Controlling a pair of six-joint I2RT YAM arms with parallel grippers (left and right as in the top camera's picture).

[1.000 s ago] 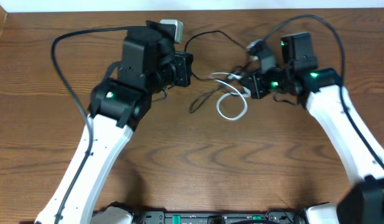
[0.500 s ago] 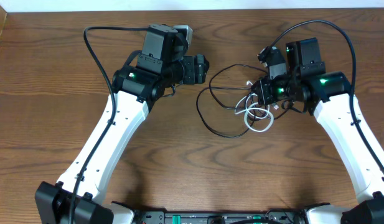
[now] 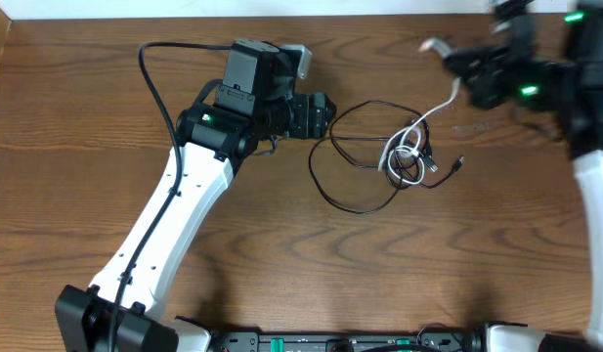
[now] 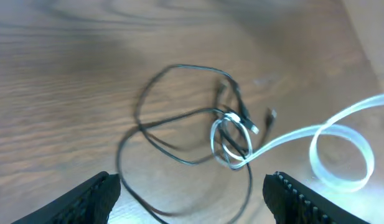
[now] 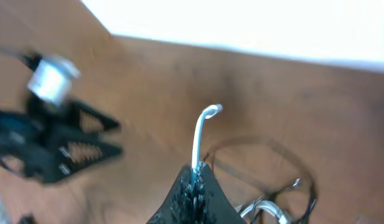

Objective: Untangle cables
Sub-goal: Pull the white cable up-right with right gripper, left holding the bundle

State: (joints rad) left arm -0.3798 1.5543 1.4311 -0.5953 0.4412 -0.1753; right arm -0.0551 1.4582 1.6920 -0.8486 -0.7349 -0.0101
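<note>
— What are they working on?

— A brown wooden table (image 3: 281, 254) with strong grain. A strip of white wall (image 3: 281, 8) runs along its far edge.

— And the left gripper (image 4: 192, 182)?

— Spread wide, with nothing between the fingers. The black cable (image 4: 185, 66) lies on the wood just ahead of it in loose loops, stretching away from those fingers toward the knot (image 3: 407, 161).

— The right gripper (image 5: 195, 177)?

— Pinched tight on the white cable (image 4: 288, 138) near one end. A short stub with a curled tip sticks out past the fingertips. The rest runs in a long diagonal from the fingers back to the knot, where it coils in small rings through the black loops. In the overhead view the gripper is blurred, so only the wrist view shows the grip clearly.

— Where is the knot relative to each?

— Beyond the black loops ahead of the left gripper, and well apart from the right one. A black plug (image 3: 458, 164) lies on the right gripper's side of the knot.

— What has changed since half a second ago?

— The right gripper was down beside the knot; now it has pulled away to the far edge of the table. The white cable has been drawn out into that diagonal. The left arm has hardly moved, and the black loops lie about where they did.
</note>
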